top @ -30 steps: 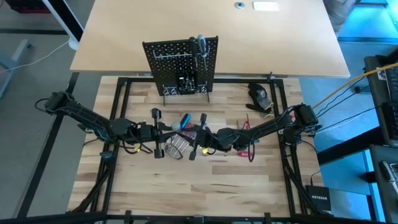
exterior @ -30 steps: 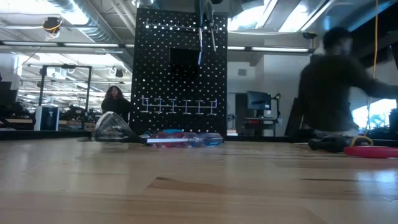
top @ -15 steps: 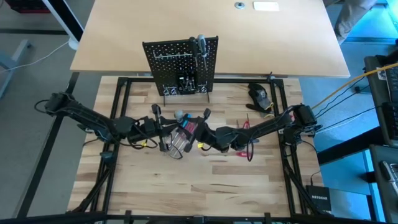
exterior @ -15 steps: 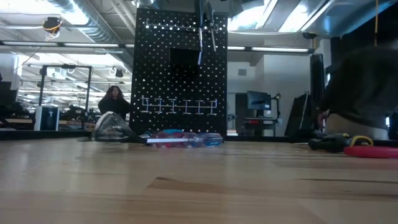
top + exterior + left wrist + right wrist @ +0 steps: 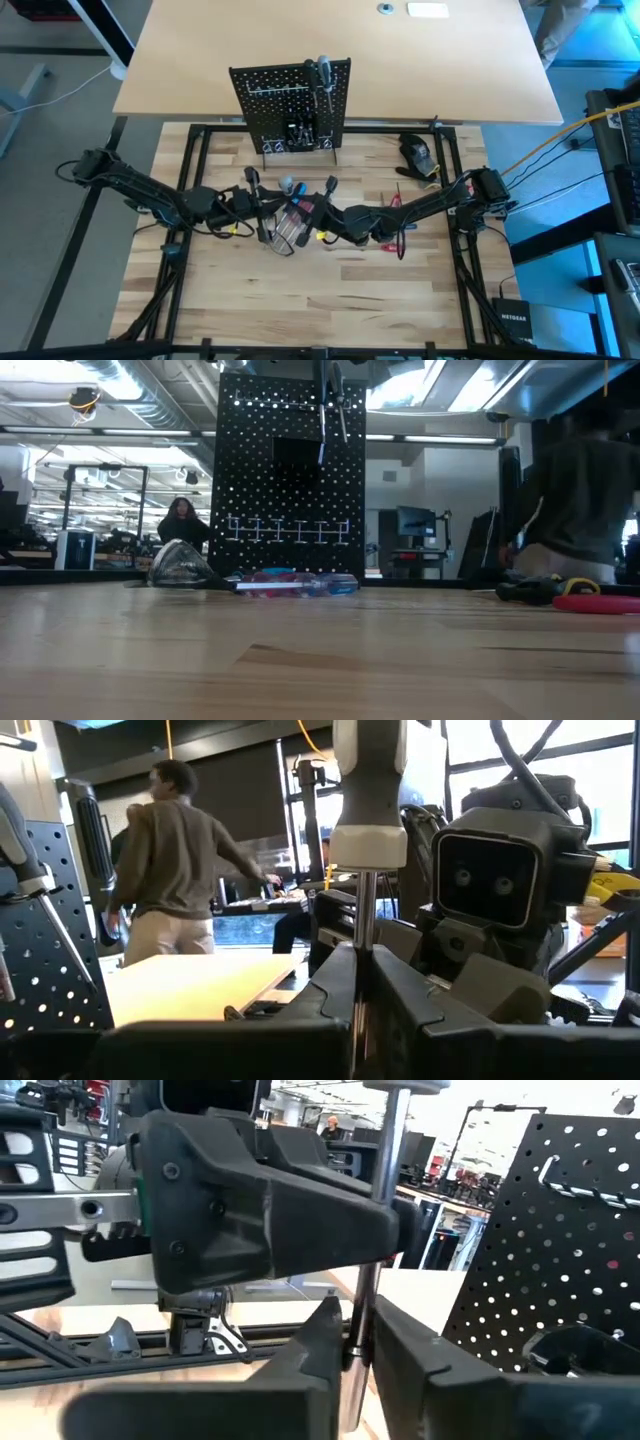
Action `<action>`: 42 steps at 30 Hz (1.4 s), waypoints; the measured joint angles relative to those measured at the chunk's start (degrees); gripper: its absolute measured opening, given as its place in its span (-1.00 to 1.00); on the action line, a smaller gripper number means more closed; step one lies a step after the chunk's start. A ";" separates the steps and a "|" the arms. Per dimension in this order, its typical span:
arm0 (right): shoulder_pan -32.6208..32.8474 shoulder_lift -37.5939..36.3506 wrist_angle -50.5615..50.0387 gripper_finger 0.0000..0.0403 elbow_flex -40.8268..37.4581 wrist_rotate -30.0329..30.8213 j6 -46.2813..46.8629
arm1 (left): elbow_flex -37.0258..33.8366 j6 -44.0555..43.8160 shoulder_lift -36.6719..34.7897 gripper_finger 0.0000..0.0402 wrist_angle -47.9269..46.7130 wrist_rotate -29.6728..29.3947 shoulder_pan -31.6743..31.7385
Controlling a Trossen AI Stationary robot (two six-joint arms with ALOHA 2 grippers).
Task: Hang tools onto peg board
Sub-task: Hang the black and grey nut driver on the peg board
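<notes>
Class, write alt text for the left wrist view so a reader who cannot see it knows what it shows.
Two dark fingers close on a thin silver shaft that stands upright and ends in a white handle. The other arm's wrist camera sits just behind them. A black peg board is at one edge, and a person stands in the room beyond.

Tools and peg board on table

The black peg board stands upright at the tabletop's far side — two tools hang near its top edge. Loose tools lie clustered mid-tabletop; a silver shaft with a white handle stands upright between both pincers. Red-handled pliers lie to the right.
</notes>
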 joint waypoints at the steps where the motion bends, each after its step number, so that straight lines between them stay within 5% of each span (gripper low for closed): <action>1: 0.00 0.00 0.04 -0.83 0.00 0.00 -0.03 | 0.00 0.08 0.00 -0.96 -0.06 -0.02 0.00; 10: 0.00 0.00 0.03 -0.86 0.00 0.37 -1.68 | 0.00 -0.52 0.00 -0.84 -0.19 0.18 -0.02; 18: -0.02 0.00 -0.17 -0.86 -0.02 1.11 -1.73 | 0.00 -0.50 -2.21 -0.46 -4.16 -1.13 -0.16; 25: -0.02 -1.94 -0.83 -0.86 -0.07 2.80 -4.10 | 0.01 -5.21 -13.73 -0.22 -25.68 -5.41 -2.97; 32: -4.34 -4.92 -0.88 -0.86 -0.02 1.90 -5.92 | -0.13 -24.19 -24.95 -0.22 -57.55 -5.64 -4.61; 42: -16.90 -4.74 -13.31 -0.86 6.72 -8.02 4.39 | -7.10 -31.95 -26.34 -0.26 -62.79 -5.67 -4.59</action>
